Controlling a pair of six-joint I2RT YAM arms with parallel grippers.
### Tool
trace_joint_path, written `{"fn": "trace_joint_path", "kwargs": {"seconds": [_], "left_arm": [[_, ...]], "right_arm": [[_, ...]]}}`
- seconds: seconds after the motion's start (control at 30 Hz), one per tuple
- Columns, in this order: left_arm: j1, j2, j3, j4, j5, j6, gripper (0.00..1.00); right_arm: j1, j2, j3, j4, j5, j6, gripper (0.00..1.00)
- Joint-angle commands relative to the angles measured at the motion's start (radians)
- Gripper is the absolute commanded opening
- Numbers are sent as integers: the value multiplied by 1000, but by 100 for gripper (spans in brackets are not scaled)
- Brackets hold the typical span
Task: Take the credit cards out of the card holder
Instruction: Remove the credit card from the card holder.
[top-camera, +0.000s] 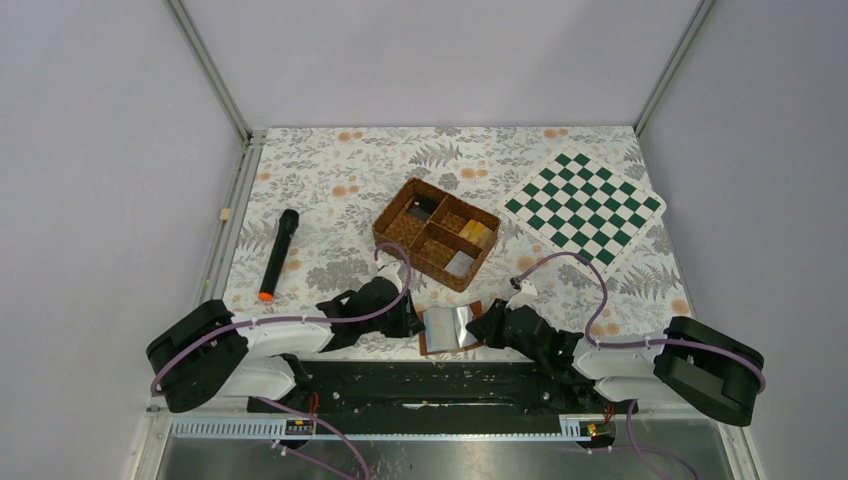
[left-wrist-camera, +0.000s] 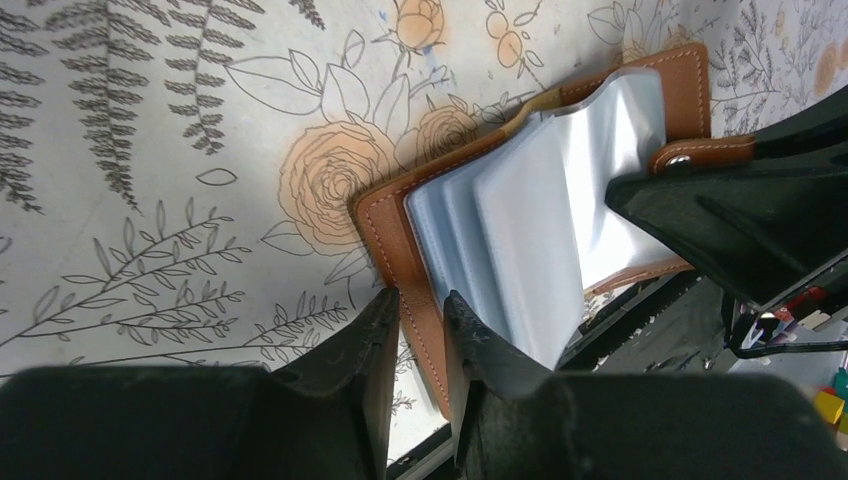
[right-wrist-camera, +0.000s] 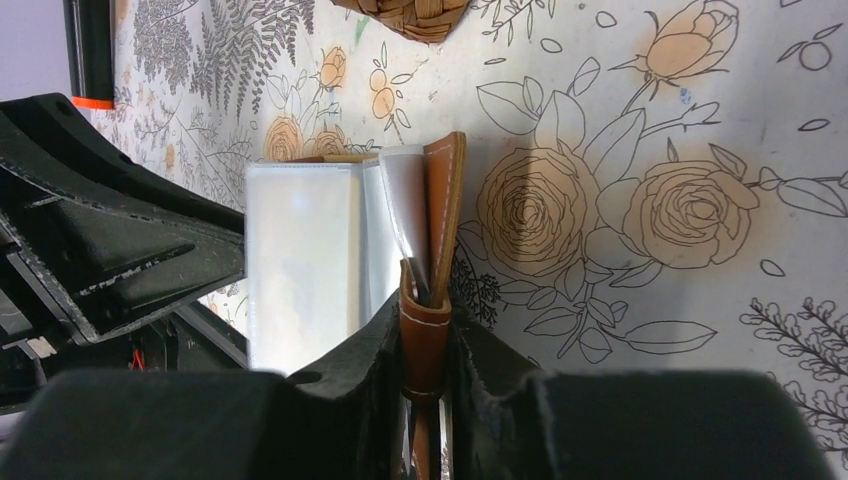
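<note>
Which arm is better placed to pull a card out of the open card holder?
Right, probably. The right fingers pinch the closing tab beside the sleeves, so they could release and reach in, while the left fingers are at the card holder's opposite cover without holding it.

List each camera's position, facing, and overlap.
Top external: above, behind the bases, looking down at the floral table; both arms visible.
Left wrist: on left arm, facing the brown leather card holder; left gripper is over its edge.
Right wrist: on right arm, facing its other side; right gripper pinches its cover.
Shared: each wrist view shows the other gripper.
</note>
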Motion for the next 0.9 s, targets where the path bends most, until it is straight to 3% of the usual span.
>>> {"fn": "trace_joint_path", "kwargs": {"seconds": [0.0, 0.1, 0.23, 0.37, 0.5, 0.67, 0.87], "left_arm": [[-27, -22, 38, 43, 38, -19, 23], [-34, -45, 49, 12, 27, -17, 25], [-42, -52, 62, -7, 22, -13, 26], [-54, -51, 69, -14, 18, -14, 27], [-58, -41, 75, -21, 7, -14, 28], [-67, -11, 78, 15, 16, -17, 32], [-70, 19, 69, 54, 24, -26, 34]], "right_arm": [[-2, 12, -9, -55, -40, -9, 23], [-2, -8, 15, -98, -57, -21, 26], [-2, -50, 39, -155, -52, -40, 43], [-2, -129, 65, -273, -25, -60, 44], [-2, -155, 62, -292, -13, -55, 35], [-2, -120, 31, -216, -30, -21, 15], [-2, -73, -8, -113, -40, 17, 6]]}}
